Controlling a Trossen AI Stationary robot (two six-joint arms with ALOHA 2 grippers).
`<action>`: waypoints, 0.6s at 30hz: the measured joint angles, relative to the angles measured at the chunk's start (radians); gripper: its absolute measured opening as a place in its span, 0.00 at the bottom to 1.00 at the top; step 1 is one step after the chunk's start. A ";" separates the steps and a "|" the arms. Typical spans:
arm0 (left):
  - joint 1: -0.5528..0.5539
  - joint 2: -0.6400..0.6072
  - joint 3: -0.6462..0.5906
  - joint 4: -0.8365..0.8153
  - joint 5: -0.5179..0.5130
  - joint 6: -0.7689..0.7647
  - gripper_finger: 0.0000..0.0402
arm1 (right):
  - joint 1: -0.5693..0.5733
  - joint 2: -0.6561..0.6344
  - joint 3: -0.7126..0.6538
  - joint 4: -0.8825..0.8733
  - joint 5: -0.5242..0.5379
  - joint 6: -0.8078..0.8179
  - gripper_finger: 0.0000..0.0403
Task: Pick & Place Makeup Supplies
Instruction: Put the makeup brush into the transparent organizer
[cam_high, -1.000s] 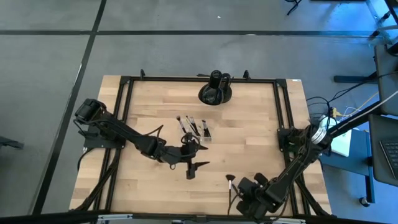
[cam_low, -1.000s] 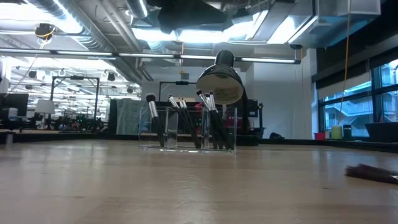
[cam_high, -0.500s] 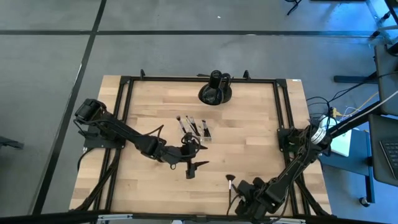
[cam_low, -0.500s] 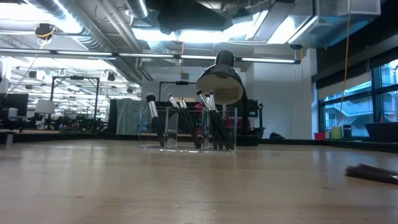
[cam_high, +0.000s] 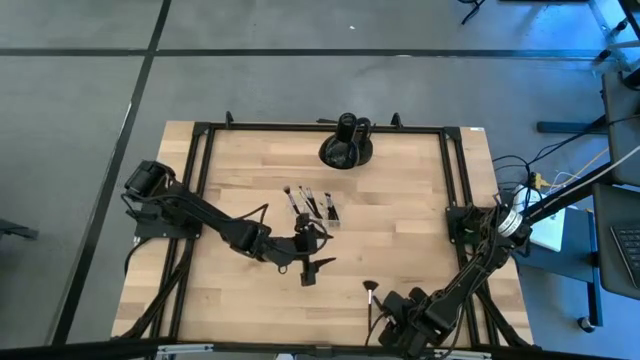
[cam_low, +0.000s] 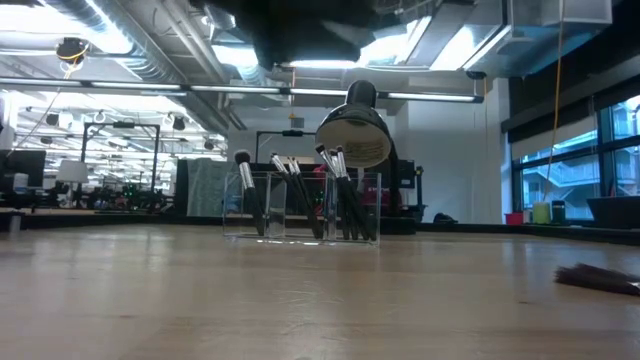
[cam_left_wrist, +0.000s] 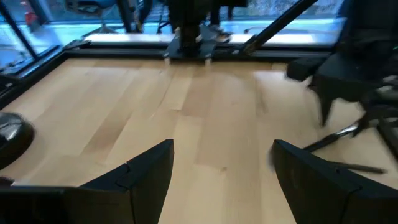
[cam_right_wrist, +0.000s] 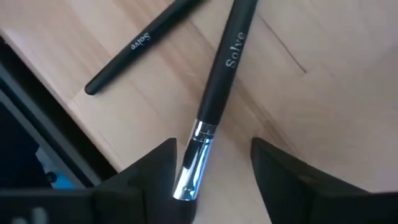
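Note:
Several dark-handled makeup brushes stand tip-up in the clear organiser tray (cam_high: 313, 206) (cam_low: 300, 205) at mid-table. Two more brushes lie flat on the table near its front right. One has a silver ferrule (cam_right_wrist: 194, 158); the other has one too. A brush with a dark tip (cam_high: 369, 290) shows there in the high view. My right gripper (cam_high: 386, 318) (cam_right_wrist: 214, 149) is open, low over the table, its fingers on either side of the ferrule. My left gripper (cam_high: 308, 268) (cam_left_wrist: 221, 149) is open and empty, near of the tray.
A large black rounded object (cam_high: 346, 148) (cam_low: 352, 135) stands at the table's far edge behind the tray. A black frame rail (cam_high: 200, 180) runs round the table. One brush (cam_low: 598, 278) lies at the right in the low view. Bare wood lies left of the tray.
My right gripper has edged a little toward the table's front edge, staying low at the front. My left arm has shifted slightly toward the right. No brush has moved.

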 joint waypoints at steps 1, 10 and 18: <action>0.004 0.006 0.000 -0.003 -0.008 0.000 0.66 | 0.002 0.004 0.000 -0.004 -0.001 0.000 0.50; 0.037 0.080 0.000 0.055 -0.008 0.000 0.66 | 0.003 0.009 0.000 -0.062 0.009 -0.013 0.28; 0.053 0.184 0.032 0.111 0.040 0.071 0.66 | 0.003 0.011 -0.001 -0.091 0.008 -0.056 0.13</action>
